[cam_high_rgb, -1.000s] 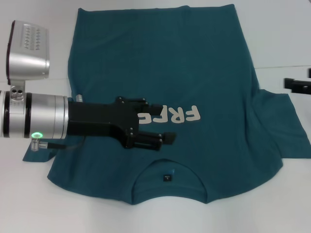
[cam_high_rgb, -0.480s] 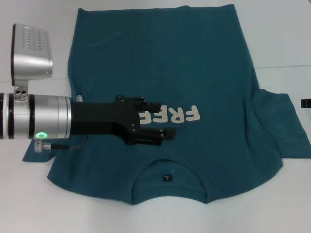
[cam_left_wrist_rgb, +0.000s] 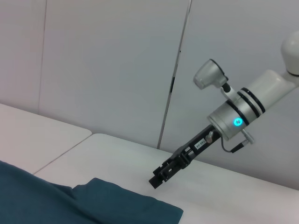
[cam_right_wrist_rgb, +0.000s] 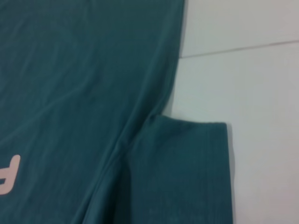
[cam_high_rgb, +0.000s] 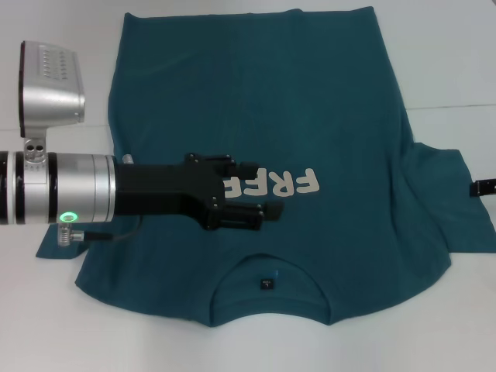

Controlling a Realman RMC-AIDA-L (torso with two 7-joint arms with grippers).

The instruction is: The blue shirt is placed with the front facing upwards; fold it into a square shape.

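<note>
White bench carries the blue shirt spread front-up, the left gripper hovering over its chest lettering with fingers wide open and empty, the right gripper near the right sleeve, grip state unclear.

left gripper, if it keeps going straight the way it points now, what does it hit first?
Likely the white FREE lettering on the blue shirt. The left gripper points across the chest toward the robot's right; its height above the cloth is unclear, so it may pass over.
</note>
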